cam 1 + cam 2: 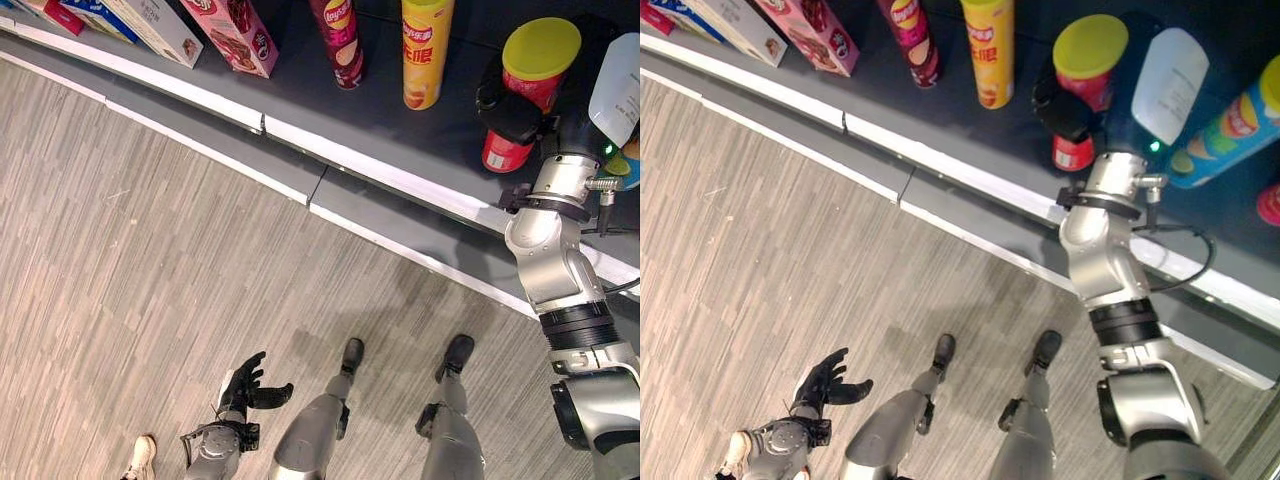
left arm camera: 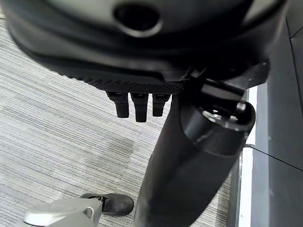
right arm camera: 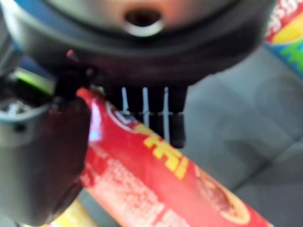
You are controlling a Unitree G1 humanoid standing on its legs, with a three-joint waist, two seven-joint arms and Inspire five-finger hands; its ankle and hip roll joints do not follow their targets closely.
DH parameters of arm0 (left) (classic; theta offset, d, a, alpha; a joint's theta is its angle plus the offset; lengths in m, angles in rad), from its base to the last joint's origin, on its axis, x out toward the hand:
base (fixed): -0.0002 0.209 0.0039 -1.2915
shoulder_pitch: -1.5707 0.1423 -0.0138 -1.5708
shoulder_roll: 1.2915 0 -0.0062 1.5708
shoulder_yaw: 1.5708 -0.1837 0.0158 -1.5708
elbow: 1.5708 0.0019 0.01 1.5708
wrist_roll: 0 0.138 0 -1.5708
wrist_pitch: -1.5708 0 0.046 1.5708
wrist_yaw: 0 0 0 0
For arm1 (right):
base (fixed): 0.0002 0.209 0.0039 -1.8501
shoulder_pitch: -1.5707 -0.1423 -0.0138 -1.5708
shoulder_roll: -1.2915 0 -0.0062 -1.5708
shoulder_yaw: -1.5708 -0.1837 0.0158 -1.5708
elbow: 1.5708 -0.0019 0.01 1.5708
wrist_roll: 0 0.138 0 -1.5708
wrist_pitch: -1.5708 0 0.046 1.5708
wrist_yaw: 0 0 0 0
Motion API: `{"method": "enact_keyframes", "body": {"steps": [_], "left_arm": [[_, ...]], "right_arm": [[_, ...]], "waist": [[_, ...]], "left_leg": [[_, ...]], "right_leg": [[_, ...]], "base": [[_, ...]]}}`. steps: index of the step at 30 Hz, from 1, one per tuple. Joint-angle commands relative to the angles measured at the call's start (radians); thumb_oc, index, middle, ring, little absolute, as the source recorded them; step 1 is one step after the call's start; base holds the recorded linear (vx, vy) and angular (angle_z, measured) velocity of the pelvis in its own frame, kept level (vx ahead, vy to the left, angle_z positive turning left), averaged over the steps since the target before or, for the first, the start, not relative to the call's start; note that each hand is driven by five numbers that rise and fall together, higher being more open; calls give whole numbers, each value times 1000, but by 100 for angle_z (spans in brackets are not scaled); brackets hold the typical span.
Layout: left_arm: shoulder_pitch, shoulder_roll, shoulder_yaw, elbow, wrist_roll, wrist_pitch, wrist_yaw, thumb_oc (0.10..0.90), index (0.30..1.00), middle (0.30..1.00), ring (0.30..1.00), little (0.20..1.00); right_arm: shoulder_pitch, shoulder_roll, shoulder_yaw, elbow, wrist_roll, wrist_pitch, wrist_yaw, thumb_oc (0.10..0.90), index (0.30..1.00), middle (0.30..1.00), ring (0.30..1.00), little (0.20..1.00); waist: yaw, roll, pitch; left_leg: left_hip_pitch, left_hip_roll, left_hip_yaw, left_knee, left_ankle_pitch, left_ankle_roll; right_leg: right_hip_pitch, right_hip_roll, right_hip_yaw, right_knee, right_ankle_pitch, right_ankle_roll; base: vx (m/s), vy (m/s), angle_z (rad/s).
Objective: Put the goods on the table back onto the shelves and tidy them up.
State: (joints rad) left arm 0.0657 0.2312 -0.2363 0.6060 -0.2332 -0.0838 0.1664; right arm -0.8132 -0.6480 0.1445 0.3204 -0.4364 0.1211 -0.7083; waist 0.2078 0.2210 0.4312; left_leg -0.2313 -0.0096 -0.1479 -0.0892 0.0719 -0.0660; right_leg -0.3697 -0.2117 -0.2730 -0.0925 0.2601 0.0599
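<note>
A red tube can with a yellow lid [image 1: 541, 48] is held above the dark shelf [image 1: 380, 115]. My right hand [image 1: 512, 115] is shut on it, fingers curled round its red body. In the right wrist view the red can [image 3: 156, 189] runs under the fingers [image 3: 147, 101], with the thumb pressed against its side. My left hand [image 1: 250, 385] hangs low over the wooden floor, open and holding nothing. In the left wrist view its fingers [image 2: 137, 104] are straight.
On the shelf to the left stand a yellow can [image 1: 425, 50], a dark red can [image 1: 338, 40], a pink box [image 1: 235, 30] and a white box [image 1: 155, 25]. The white back of my right hand and a blue-green can [image 1: 1230, 130] crowd the right. A person's shoe [image 1: 140, 455] shows by my left arm.
</note>
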Motion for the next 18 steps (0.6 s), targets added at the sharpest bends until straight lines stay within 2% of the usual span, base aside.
{"method": "enact_keyframes", "body": {"steps": [1,18], "left_arm": [[9,119,-67,-21,-8,-39,38,800,900,900,900,900],[-8,126,-82,-47,-21,-49,54,800,900,900,900,900]], "right_arm": [[-173,-81,9,-72,-2,-68,-96,400,300,300,300,300],[-206,-115,-40,-16,51,-57,-199,400,300,300,300,300]], "waist": [[26,-1,-40],[32,27,-40]], "left_leg": [[-88,-20,4,5,10,-7],[-110,-33,-7,3,14,-10]], "right_leg": [[135,-73,15,50,-178,147],[121,-83,9,44,-176,154]], "base": [[-1,10,9],[1,0,1]]}}
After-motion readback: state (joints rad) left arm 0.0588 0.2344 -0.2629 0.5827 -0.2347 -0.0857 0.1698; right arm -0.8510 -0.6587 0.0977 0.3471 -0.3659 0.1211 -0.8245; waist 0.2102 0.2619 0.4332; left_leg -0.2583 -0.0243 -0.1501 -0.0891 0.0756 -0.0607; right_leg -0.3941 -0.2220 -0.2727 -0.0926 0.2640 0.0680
